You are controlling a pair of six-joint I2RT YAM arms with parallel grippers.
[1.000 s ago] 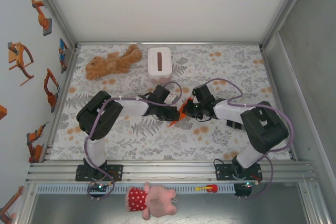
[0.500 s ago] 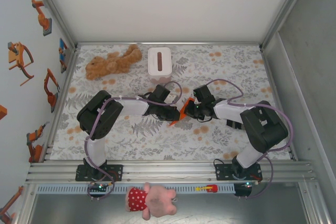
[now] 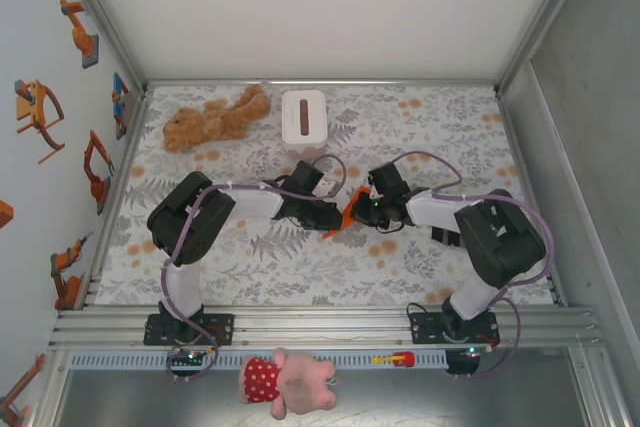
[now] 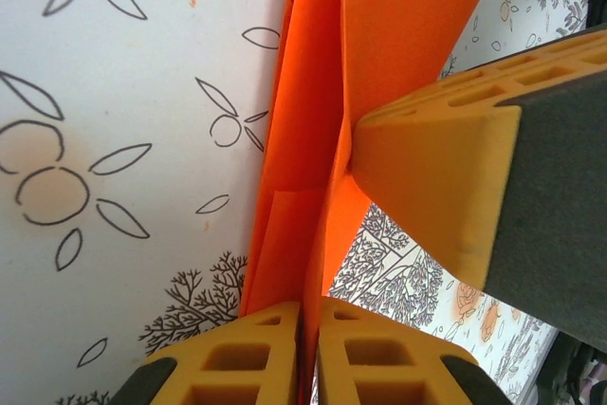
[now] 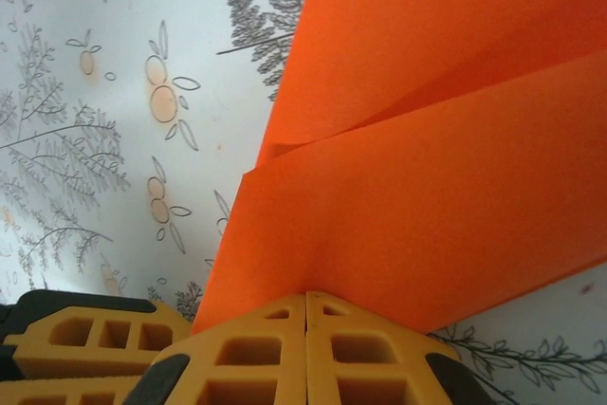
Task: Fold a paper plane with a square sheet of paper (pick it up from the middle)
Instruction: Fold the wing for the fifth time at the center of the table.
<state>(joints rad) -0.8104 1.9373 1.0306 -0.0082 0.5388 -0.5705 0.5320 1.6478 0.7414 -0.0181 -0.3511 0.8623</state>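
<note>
Nearest the camera in the top view, a pink plush toy (image 3: 290,383) in a red dotted dress lies on the metal rail at 6 o'clock. A small red-handled item (image 3: 393,359) sits at its 3 o'clock.

Past that, the left arm (image 3: 190,217) and right arm (image 3: 495,237) both bend in toward the middle of the flowery surface (image 3: 250,267), so the two tools end up nearly nose to nose.

The left tool (image 4: 310,348) has its yellow fingers nearly closed on the bottom edge of the folded orange paper (image 4: 398,54) — a pinch, with a small gap. The right tool (image 5: 305,348) is clamped on the paper too, and the orange layers fan out from it toward 1 o'clock in its own wrist view. In the left wrist view, one of the right tool's fingers (image 4: 436,196) pushes on the paper from the 3 o'clock side.

So the paper sits mid-surface, between the tools, creased into several layers, with a pointed end aiming at about 7 o'clock in the top view. Whether it touches the surface is hard to tell.

Further back, a white tissue box (image 3: 303,117) stands at 12 o'clock from the paper, well apart from it. A brown teddy bear (image 3: 215,117) is sprawled just beside the box at its 9 o'clock.
</note>
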